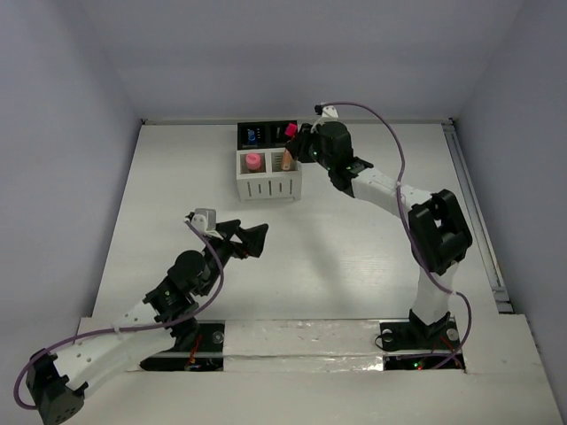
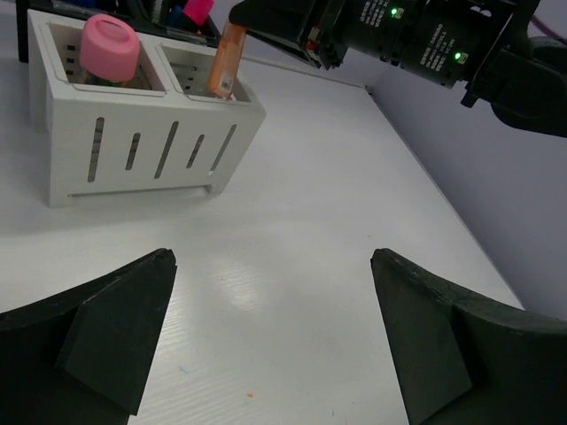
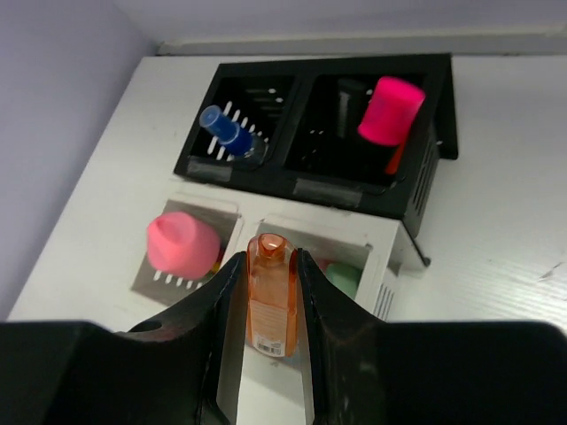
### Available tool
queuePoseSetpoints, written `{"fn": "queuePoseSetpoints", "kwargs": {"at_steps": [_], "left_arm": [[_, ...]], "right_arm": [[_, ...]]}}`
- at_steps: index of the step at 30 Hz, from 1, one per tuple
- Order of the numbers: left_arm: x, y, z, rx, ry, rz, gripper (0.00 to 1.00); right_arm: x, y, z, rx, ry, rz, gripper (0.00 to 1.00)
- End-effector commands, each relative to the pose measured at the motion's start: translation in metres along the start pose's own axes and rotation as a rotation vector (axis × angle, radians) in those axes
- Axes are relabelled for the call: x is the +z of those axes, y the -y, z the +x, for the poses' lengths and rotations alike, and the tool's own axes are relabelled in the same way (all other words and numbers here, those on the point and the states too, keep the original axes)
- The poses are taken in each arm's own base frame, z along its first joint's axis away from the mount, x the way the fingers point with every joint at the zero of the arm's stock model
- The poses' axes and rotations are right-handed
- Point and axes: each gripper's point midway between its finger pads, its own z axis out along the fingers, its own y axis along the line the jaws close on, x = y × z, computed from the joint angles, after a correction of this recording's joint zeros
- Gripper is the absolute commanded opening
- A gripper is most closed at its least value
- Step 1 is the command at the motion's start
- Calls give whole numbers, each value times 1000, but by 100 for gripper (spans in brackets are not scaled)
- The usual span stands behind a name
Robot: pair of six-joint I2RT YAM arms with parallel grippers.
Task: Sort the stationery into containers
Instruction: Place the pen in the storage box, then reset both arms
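Orange pen (image 3: 271, 305), pinched by the right gripper (image 3: 268, 270), stands in the near right white cup (image 1: 285, 188) beside a green cap (image 3: 344, 276); a pink cap (image 1: 253, 161) fills the near left cup (image 1: 252, 189). Left gripper (image 2: 275, 266) is spread, well apart.

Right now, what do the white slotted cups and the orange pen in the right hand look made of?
White cups: probably moulded plastic, matte; uniform colour, clean-edged slots. Orange pen: probably translucent plastic, glossy; highlights on its barrel, light seems to pass through.
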Motion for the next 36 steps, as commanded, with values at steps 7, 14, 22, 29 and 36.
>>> {"fn": "queuePoseSetpoints", "kwargs": {"at_steps": [7, 14, 22, 29, 36], "left_arm": [[4, -11, -4, -8, 51, -54, 93], [4, -13, -6, -15, 56, -72, 94], [2, -9, -21, -51, 67, -87, 95], [-3, 8, -41, -112, 74, -48, 97], [-12, 28, -82, -163, 127, 2, 99]], "right_arm": [[16, 6, -25, -98, 116, 22, 0], [11, -12, -25, -94, 105, -69, 52], [-34, -58, -83, -103, 159, -182, 94], [-136, -63, -109, -58, 258, -174, 76], [-261, -22, -111, -22, 393, 2, 100]]}}
